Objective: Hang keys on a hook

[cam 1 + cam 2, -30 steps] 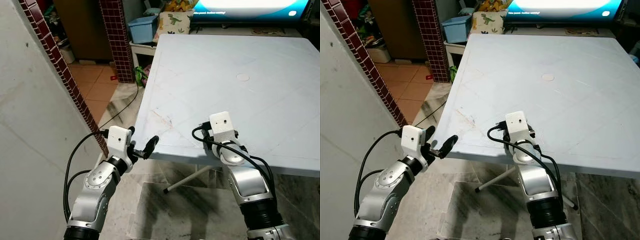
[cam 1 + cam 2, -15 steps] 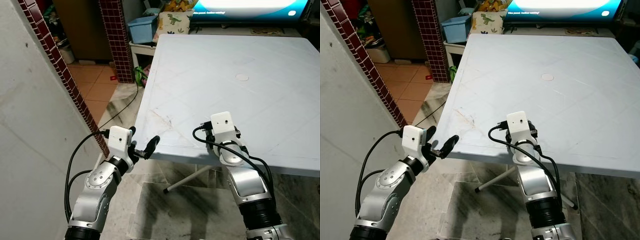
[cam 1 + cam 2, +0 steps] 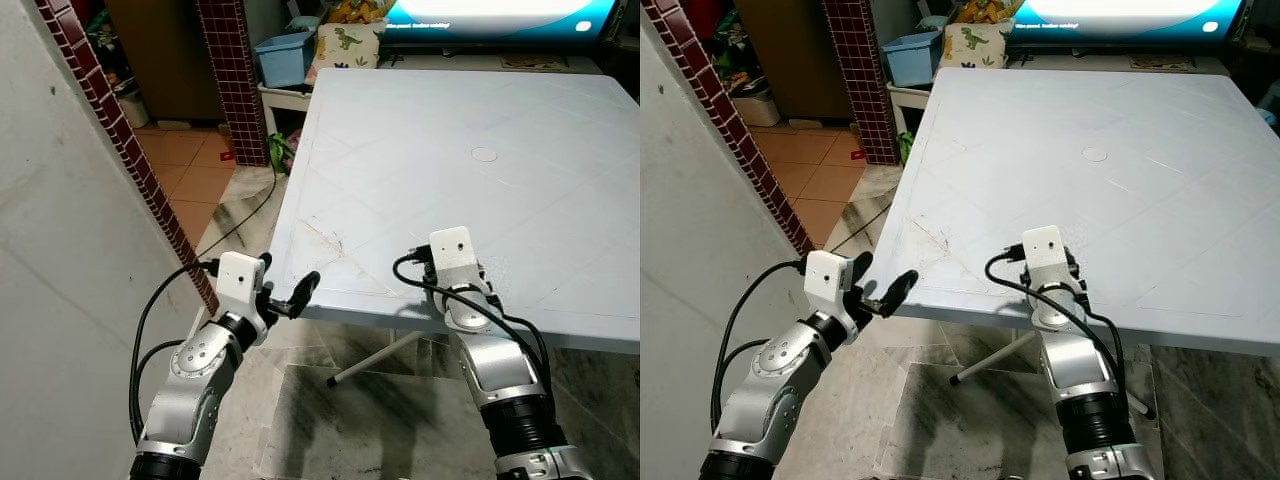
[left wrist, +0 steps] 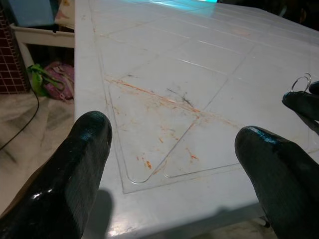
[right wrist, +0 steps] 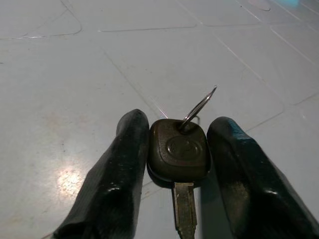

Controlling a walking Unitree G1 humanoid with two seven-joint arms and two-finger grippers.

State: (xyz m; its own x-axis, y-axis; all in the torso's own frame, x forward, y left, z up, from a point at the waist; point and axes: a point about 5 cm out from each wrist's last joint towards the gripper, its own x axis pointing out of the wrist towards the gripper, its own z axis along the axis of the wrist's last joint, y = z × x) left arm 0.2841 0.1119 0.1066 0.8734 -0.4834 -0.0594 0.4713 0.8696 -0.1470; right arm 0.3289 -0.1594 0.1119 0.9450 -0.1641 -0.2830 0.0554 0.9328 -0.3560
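- The key [image 5: 178,158] with its ring [image 5: 198,107] sits between the right gripper [image 5: 177,164] fingers, clamped on its black head, just above the white counter [image 3: 420,150] near its front edge.
- The left gripper [image 4: 174,164] hovers at the counter's front left corner, fingers apart and empty.
- Risk: the hold is on the smooth head alone, so the key could pivot or slip during carrying.
- The ring tilts loosely, so threading it on a hook may miss.

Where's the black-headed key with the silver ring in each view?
Right wrist view: black-headed key between right gripper fingers.
Left wrist view: its silver ring above a black fingertip.
Eye views: hidden behind right wrist's white camera block.
Shared landmark: white table, near edge.
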